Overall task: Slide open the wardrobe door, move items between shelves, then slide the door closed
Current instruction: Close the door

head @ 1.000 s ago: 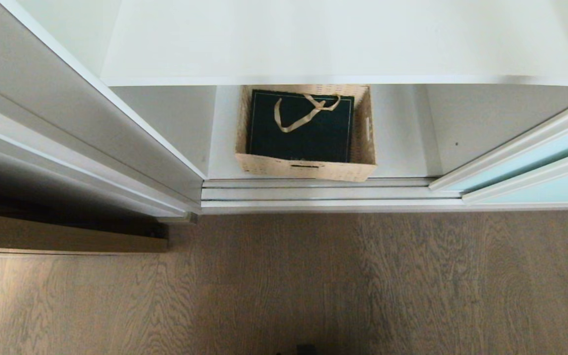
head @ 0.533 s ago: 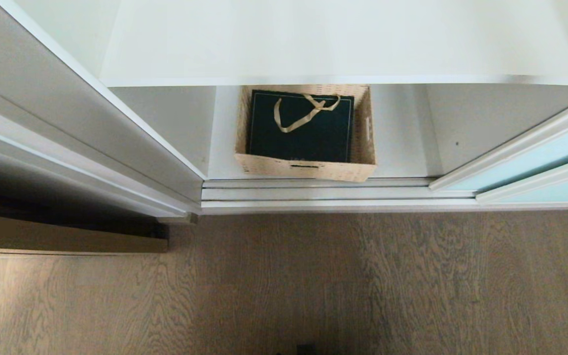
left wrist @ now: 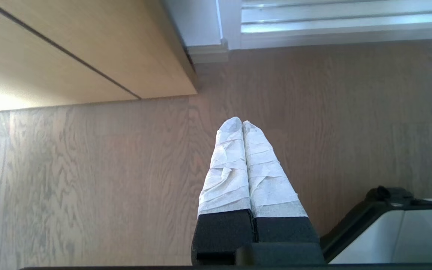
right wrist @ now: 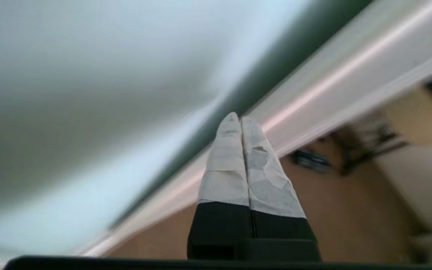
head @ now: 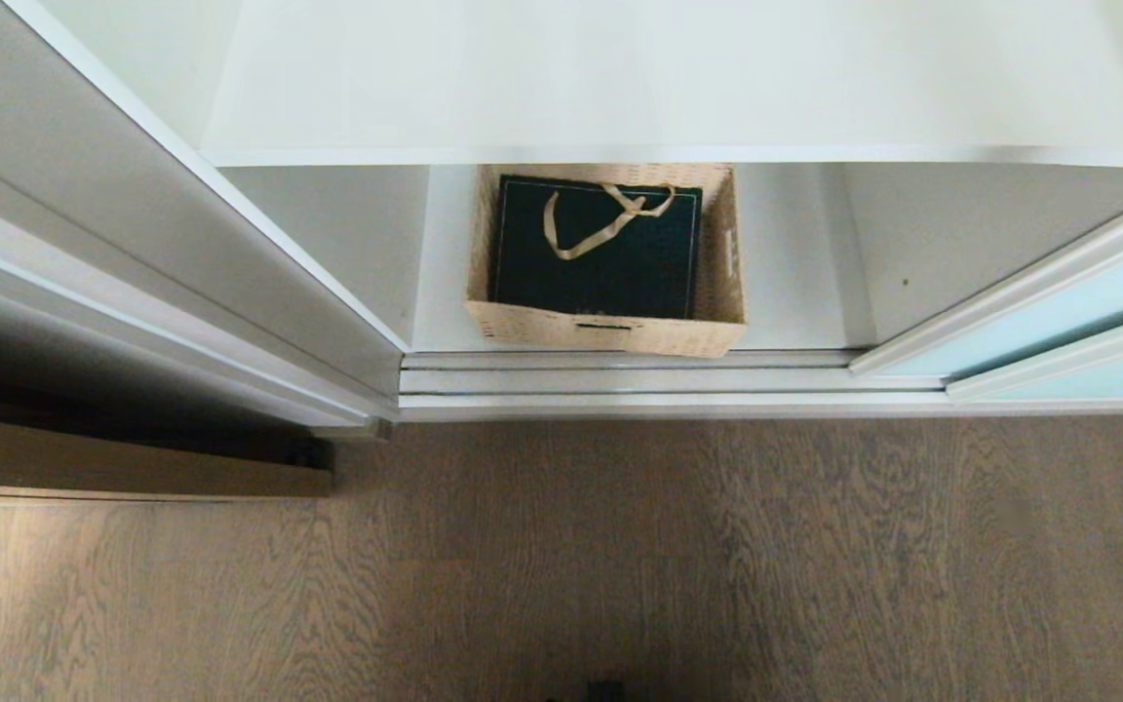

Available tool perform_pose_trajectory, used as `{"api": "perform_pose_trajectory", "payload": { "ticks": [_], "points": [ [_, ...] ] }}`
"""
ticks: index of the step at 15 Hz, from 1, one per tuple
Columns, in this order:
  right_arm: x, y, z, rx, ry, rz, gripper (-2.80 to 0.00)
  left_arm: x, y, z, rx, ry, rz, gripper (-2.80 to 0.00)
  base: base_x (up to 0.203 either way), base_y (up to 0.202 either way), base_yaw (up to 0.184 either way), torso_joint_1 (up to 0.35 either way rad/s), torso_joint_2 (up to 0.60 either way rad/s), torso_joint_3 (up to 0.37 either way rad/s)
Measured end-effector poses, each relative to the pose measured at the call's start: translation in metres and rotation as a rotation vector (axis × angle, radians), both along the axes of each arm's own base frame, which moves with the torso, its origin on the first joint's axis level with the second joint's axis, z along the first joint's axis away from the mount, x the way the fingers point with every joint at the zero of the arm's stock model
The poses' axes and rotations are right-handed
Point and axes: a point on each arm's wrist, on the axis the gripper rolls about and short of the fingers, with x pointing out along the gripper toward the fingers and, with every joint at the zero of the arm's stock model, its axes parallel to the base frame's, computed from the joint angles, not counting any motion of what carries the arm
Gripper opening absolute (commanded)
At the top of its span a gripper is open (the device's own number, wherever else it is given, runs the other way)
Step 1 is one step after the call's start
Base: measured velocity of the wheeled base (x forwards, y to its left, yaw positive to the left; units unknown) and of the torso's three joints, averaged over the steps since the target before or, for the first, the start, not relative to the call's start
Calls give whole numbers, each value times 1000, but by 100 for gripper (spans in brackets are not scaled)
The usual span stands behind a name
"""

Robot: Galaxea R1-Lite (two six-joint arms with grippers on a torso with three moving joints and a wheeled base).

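Two pairs of taped fingers, and both are pressed flat together with nothing between them. My right gripper (right wrist: 241, 119) points its closed tips at the white-silver frame of the sliding wardrobe door (right wrist: 69, 123), right by the edge where the frosted blue-green glass meets the rail; I judge that closed fingers serve here as a blunt pusher against the frame, not a clamp, though I cannot tell whether the tips actually touch it. My left gripper (left wrist: 242, 123) hangs low over the floor (left wrist: 88, 180), pointing nearly level near the corner of the light wood cabinet front (left wrist: 88, 48), parked out of the way. Neither arm shows from my head. From there the door (head: 1059, 312) is slid off to my right, leaving the opening bare in the middle. On the bottom shelf (head: 786, 283) stands the wicker basket (head: 610, 336), its front wall close to the tracks (head: 639, 382), and the green gift bag (head: 600, 268) lies flat inside it with its gold ribbon handle on top. The upper shelf (head: 669, 78) overhangs the basket's rear part, so I judge that reaching in from straight above is blocked and the basket has to come out forwards, over the tracks, before it can rise.
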Motion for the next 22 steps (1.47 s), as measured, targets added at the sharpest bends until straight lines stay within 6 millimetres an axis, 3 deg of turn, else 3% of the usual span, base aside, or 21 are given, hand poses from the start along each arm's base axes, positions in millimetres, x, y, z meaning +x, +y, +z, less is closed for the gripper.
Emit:
{"api": "perform_pose_trajectory", "payload": {
  "ticks": [5, 8, 13, 16, 22],
  "points": [
    [-12, 27, -1, -39, -36, -81, -280, 0, 0, 0, 0, -1, 0, -280, 0, 0, 0, 0, 0, 0],
    [-25, 54, -2, -77, -79, -163, -280, 0, 0, 0, -1, -1, 0, -280, 0, 0, 0, 0, 0, 0],
    [-45, 90, -1, -195, -131, -420, -280, 0, 0, 0, 0, -1, 0, -280, 0, 0, 0, 0, 0, 0],
    [-43, 87, -3, -189, -90, -471, -280, 0, 0, 0, 0, -1, 0, -280, 0, 0, 0, 0, 0, 0],
    [-37, 63, -3, -136, -68, -812, -280, 0, 0, 0, -1, -1, 0, -280, 0, 0, 0, 0, 0, 0]
  ]
}}
